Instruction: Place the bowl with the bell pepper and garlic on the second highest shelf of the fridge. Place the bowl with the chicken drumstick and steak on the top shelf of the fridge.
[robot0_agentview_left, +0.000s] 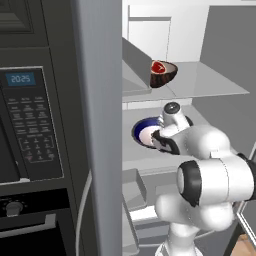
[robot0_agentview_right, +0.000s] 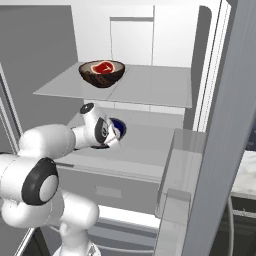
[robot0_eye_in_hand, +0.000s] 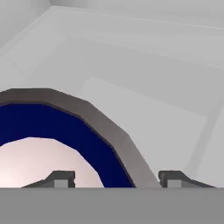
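The small round bowl, dark grey outside with a dark blue band and a white bottom inside (robot0_agentview_left: 144, 133), sits on the broad pale grey second highest shelf (robot0_agentview_right: 145, 150) of the fridge, toward its left side and short of the front edge. It looks rigid and light, probably smooth-glazed and so a little slippery; its contents are hidden by the arm. The sensible hold is the thin rim, one finger inside and one outside. In the hand view the two-finger gripper (robot0_eye_in_hand: 117, 178) straddles exactly that rim, its dark tips set apart on either side; whether they press the wall or stand just clear of it I cannot tell.

Above, the brown bowl (robot0_agentview_right: 102, 73) carrying the flat red steak with a white fat rim (robot0_agentview_right: 105, 67) rests just left of the middle of the thin top shelf with a centre seam (robot0_agentview_right: 150, 87). The shelves look flat, hard and smooth, so a bowl would slide if nudged. The white fridge interior (robot0_agentview_right: 135, 40) leaves little height between shelves, and a clear door bin (robot0_agentview_right: 187, 165) stands to the right.
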